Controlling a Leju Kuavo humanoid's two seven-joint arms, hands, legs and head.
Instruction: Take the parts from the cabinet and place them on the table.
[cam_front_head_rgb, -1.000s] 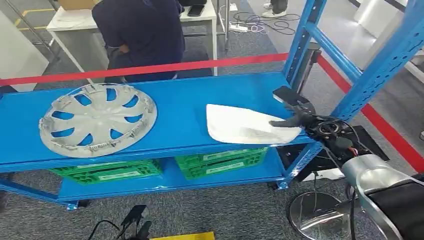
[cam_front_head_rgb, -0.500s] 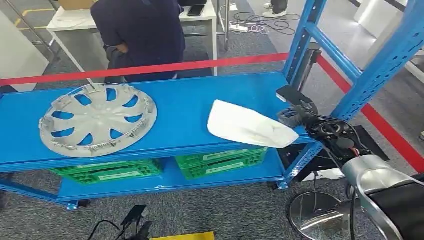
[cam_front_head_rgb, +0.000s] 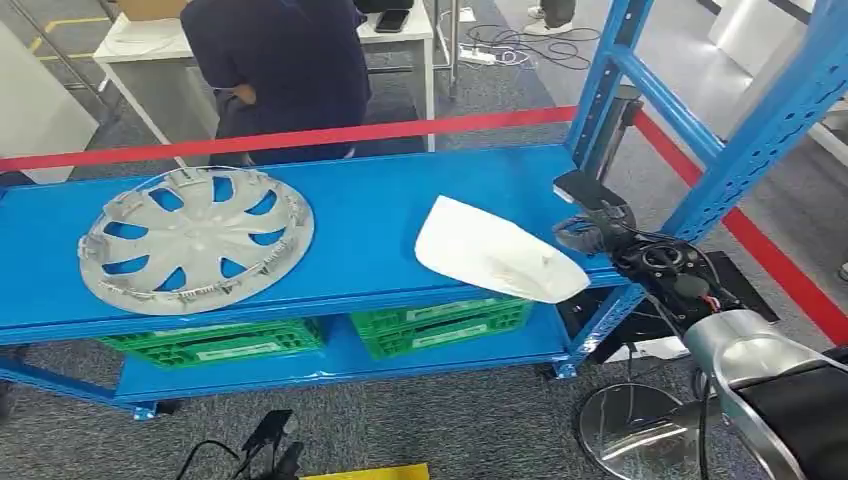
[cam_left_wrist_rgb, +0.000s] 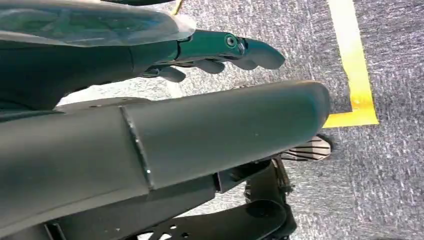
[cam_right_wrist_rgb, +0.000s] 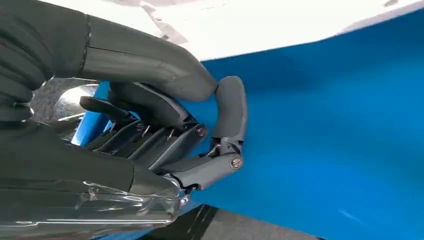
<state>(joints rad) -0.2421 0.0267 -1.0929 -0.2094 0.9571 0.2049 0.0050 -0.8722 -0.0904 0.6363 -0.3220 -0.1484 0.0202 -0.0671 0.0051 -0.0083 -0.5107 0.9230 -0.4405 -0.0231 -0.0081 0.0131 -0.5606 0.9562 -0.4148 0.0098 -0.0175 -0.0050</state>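
Right hand (cam_front_head_rgb: 592, 232) is seen at the right end of the blue shelf (cam_front_head_rgb: 360, 215), its fingers (cam_right_wrist_rgb: 220, 125) curled round toward the thumb beside the near right edge of the white part (cam_front_head_rgb: 495, 258); whether that edge is actually pinched cannot be told, since the right wrist view shows the fingers closing over blue shelf with the white part just beside them. The white part lies at an angle on the shelf, its right end overhanging the near edge. The silver wheel cover (cam_front_head_rgb: 195, 238) lies flat at the left of the same shelf, well apart and untouched. The left hand (cam_left_wrist_rgb: 220, 52) hangs over grey carpet, fingers loosely apart and nothing held. Judged from this, the task is at an early stage: no part has been carried off the shelf, and both are left to move. Compared with a second ago, the white part has been turned clockwise on the shelf and the right hand has been drawn slightly upward.
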